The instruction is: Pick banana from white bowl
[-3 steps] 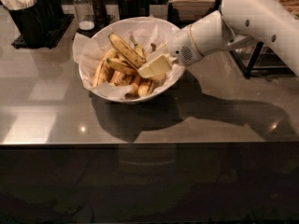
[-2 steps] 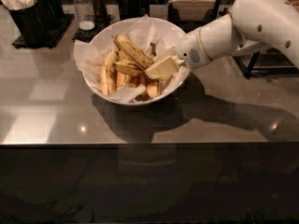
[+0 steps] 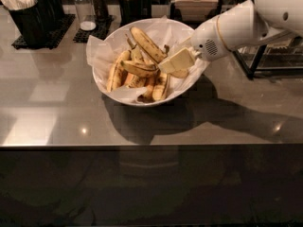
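The white bowl (image 3: 110,86), lined with crinkled paper, stands on the grey table and holds several bananas. The longest banana (image 3: 147,43), yellow with dark streaks, lies on top of the pile, slanting from upper left to lower right. My gripper (image 3: 176,61), cream-coloured at the end of the white arm (image 3: 236,27), reaches in over the bowl's right rim. It sits right at the lower right end of that banana. I cannot tell whether it touches or holds the banana.
Shorter bananas (image 3: 137,69) lie under the long one. Black cutlery holders (image 3: 31,18), shakers (image 3: 87,8), a cup of sticks (image 3: 130,1) and a napkin holder (image 3: 194,6) line the back. A black frame (image 3: 258,60) stands at right. The table's front edge (image 3: 142,145) is near.
The bowl and the gripper both sit further right in the view. The gripper has stayed at the bowl's right side and has risen slightly, along with the long banana's near end.
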{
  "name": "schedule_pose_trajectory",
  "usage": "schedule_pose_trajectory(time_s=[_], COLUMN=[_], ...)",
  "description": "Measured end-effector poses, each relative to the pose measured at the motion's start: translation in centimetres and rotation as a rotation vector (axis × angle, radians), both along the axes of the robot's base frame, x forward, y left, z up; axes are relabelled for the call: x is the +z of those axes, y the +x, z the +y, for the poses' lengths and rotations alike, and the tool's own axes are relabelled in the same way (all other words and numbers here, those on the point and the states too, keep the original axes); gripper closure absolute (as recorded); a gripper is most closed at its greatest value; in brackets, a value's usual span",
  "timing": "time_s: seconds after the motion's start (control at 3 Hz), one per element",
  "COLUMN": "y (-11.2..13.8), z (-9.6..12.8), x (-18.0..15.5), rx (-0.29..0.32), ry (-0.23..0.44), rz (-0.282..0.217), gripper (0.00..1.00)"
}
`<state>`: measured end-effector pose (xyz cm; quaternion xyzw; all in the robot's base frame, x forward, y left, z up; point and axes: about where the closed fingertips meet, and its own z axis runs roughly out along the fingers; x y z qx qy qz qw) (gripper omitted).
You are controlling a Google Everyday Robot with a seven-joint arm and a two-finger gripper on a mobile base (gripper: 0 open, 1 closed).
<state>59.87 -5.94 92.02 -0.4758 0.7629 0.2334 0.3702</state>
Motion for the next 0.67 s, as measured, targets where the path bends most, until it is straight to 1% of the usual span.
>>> schedule_pose_trajectory(time_s=[0.33,0.67], y=[0.6,1.0], z=[0.8,2.1], x=[1.9,3.8], rx=[0.055,0.129], ry=[-0.017,0.010], rz=[-0.046,-0.086], gripper=[1.00,1.00])
